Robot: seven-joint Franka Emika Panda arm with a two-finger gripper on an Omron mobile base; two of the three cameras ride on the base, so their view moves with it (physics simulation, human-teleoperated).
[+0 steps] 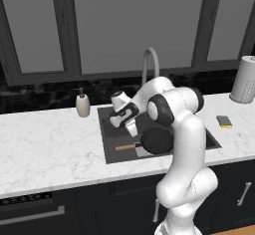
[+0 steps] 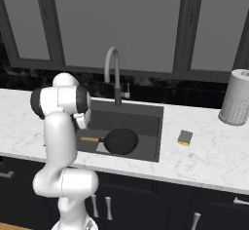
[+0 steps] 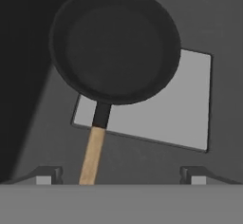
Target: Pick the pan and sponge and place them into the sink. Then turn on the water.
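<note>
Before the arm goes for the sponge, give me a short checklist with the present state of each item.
1. Pan lying in the sink: ok, it rests on the basin floor, partly over the drain plate.
2. Claw let go of the pan: ok, fingers spread wide, the handle lies between them, untouched.
3. Sponge in the sink: not ok, it sits on the counter to the right of the sink.
4. Water running from the faucet: not ok, no stream.
5. Path to the sponge free: ok, nothing between.
</note>
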